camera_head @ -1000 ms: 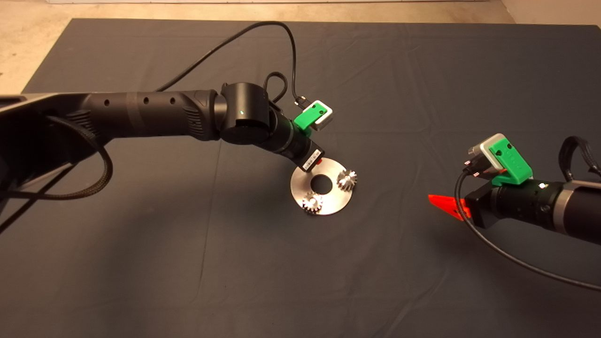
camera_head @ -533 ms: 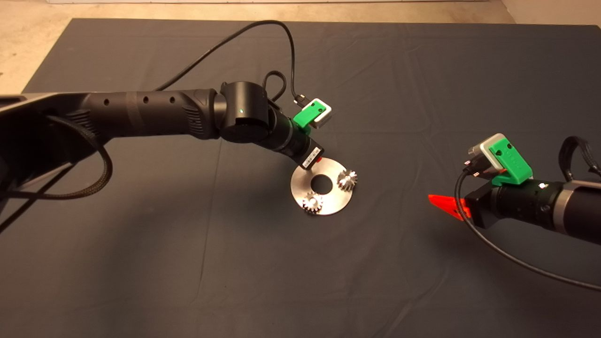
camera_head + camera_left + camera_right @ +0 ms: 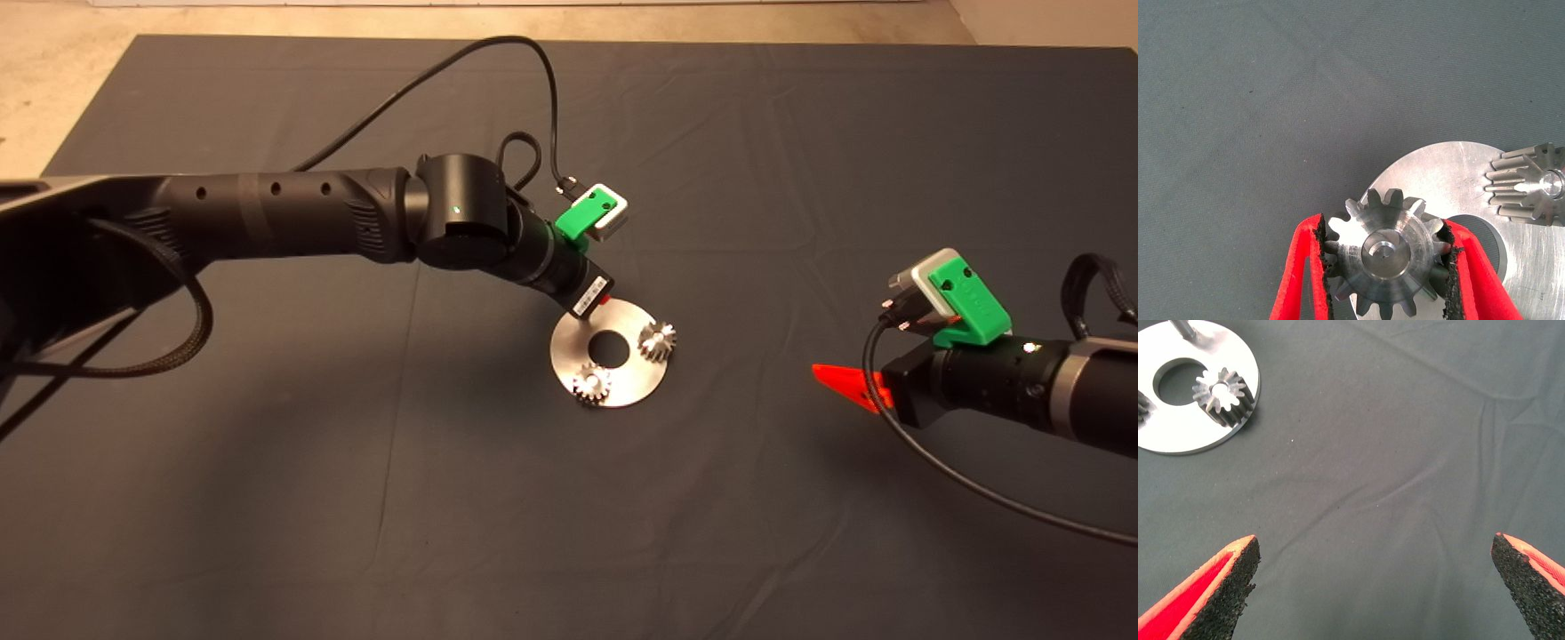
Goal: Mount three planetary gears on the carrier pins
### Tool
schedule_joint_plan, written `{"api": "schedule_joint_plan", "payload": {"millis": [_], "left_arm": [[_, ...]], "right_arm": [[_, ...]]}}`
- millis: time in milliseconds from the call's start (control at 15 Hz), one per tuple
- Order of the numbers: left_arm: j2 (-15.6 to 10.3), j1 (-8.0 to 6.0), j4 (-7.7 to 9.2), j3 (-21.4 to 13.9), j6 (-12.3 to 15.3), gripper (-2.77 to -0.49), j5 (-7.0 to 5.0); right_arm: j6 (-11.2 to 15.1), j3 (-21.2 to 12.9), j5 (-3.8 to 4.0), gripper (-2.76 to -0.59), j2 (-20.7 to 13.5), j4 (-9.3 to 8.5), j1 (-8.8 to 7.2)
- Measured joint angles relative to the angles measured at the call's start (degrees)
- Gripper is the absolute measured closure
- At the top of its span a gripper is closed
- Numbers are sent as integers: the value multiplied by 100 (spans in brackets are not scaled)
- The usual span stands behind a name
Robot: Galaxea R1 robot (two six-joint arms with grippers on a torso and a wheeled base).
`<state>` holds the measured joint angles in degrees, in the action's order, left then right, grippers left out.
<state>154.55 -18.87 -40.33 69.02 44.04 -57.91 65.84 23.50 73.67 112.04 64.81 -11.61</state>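
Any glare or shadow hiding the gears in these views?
Head view: disc glares bright, two seated gears bright but readable, left arm's shadow across the mat. Left wrist view: gripped gear evenly lit, teeth crisp. Right wrist view: gear readable.

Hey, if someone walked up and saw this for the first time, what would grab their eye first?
Probably the flat round silver disc in the middle of the dark mat, with two small shiny steel toothed gears already on it. Next, the left gripper over the disc's edge, its red fingers shut on a third steel gear. The right gripper waits open off to the disc's right.
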Motion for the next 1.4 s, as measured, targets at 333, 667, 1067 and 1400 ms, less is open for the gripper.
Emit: {"api": "schedule_joint_plan", "payload": {"millis": [333,667,1067,1400], "left_arm": [[-11,11,-20,-9,-26,-64,3],[-16,30,-22,-151,-146,-63,-17],[-30,30,-22,-194,-152,-63,-17],[-45,30,-22,-202,-394,-63,-24]], "right_arm": [[0,-2,1,-260,0,-1,-2],[0,-5,4,-260,2,-4,-33],[-1,-5,7,-260,33,-6,-35],[0,-7,9,-260,59,-9,-40]]}}
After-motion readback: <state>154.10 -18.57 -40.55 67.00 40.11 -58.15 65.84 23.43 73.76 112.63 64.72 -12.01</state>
